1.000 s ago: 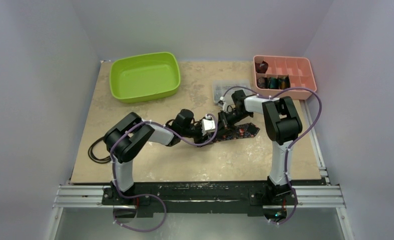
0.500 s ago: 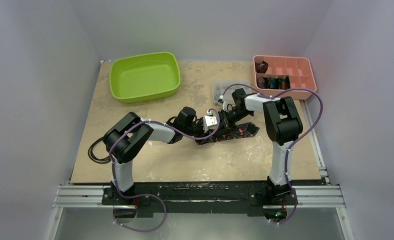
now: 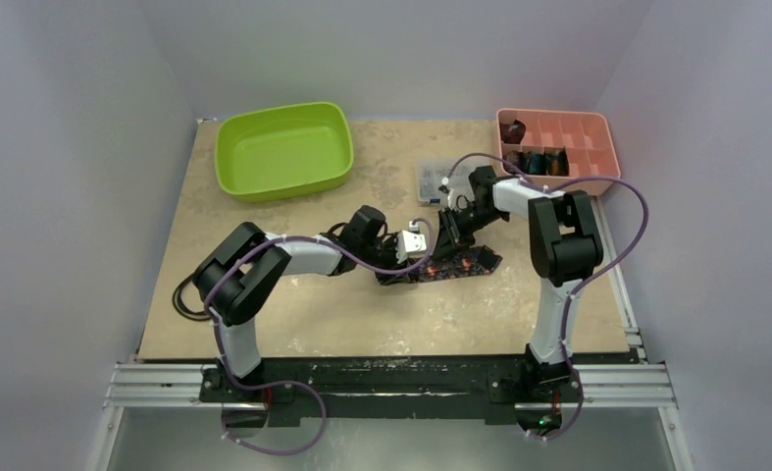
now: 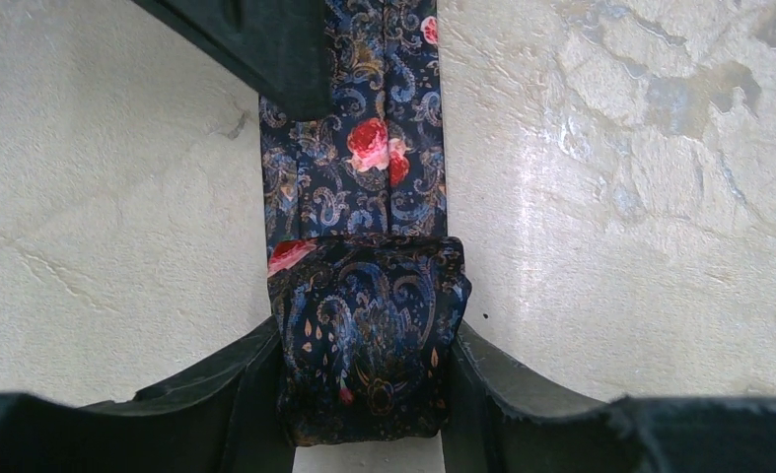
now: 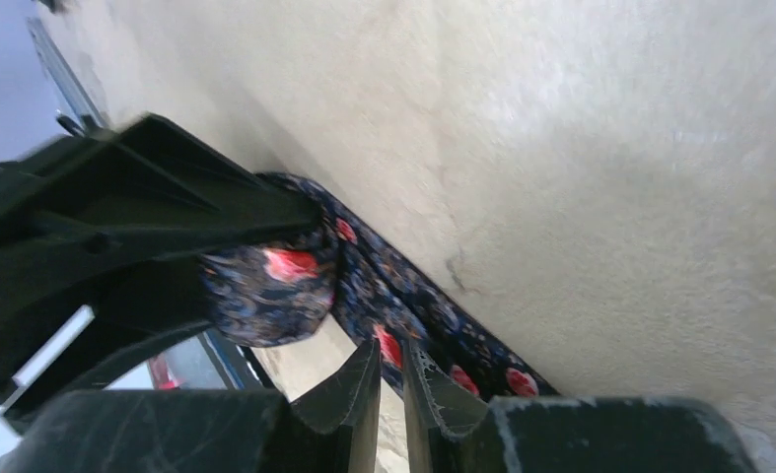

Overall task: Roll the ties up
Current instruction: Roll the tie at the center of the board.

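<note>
Overhead, left pincer hides tie roll.

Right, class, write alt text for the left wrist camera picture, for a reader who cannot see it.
The left gripper clamps the rolled-up end of a navy paisley tie with red flowers. The unrolled part runs flat away across a beige table, a right gripper finger over its edge.

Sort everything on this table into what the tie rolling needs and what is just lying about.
In the job: patterned tie, left gripper clamping its roll, right gripper, rolled ties, pink tray.
Lying about: green bin, clear plastic box, black cable.
</note>
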{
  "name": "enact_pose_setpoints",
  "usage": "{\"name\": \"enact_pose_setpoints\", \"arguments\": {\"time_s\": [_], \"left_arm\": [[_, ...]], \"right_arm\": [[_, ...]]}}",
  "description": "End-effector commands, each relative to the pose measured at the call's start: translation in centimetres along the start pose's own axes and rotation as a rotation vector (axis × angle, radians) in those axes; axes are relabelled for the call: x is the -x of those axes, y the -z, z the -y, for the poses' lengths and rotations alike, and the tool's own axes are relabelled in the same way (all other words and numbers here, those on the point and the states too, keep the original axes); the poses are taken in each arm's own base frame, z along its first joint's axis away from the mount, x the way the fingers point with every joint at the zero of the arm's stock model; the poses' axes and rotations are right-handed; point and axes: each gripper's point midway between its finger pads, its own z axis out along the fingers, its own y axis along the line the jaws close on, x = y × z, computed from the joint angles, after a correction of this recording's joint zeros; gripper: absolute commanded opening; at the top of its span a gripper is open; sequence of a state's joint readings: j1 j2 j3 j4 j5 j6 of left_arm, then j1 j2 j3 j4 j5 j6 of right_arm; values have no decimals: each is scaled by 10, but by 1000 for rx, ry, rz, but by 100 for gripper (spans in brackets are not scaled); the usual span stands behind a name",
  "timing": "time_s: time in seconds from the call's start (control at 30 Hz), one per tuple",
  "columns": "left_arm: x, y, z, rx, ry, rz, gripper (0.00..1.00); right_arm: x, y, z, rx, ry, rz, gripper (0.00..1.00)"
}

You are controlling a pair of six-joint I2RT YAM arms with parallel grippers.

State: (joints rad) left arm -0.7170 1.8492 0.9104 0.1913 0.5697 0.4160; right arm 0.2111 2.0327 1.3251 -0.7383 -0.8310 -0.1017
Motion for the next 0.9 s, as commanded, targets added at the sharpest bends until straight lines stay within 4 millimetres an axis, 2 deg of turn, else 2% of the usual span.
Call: {"name": "enact_pose_setpoints", "arguments": {"time_s": [0.0,0.1,0.27,0.33,0.4,0.53,0.67,0.77,0.87], "left_arm": [[-33,8,11,-28,93,-149,20],[-31,12,13,-28,121,-167,20],[-12,21,12,-10,56,-135,23],[-17,22,10,-3,46,-162,23],[-34,18,9,-3,57,-217,23],[-57,12,11,-8,91,-301,24],[-62,9,14,-10,94,-320,26],[-62,9,14,-13,93,-325,26],[-63,8,14,-16,91,-328,27]], "right_arm": [[-23,-11,19,-57,-22,-66,14],[-26,-14,33,-106,-25,-75,14],[-30,-22,51,-156,-35,-91,13],[-31,-21,51,-161,-35,-90,13],[-29,-19,47,-154,-27,-82,16],[-11,-6,11,-56,22,-11,31],[1,7,-40,83,77,60,50],[1,4,-64,171,75,63,55],[-4,-6,-72,205,41,39,57]]}}
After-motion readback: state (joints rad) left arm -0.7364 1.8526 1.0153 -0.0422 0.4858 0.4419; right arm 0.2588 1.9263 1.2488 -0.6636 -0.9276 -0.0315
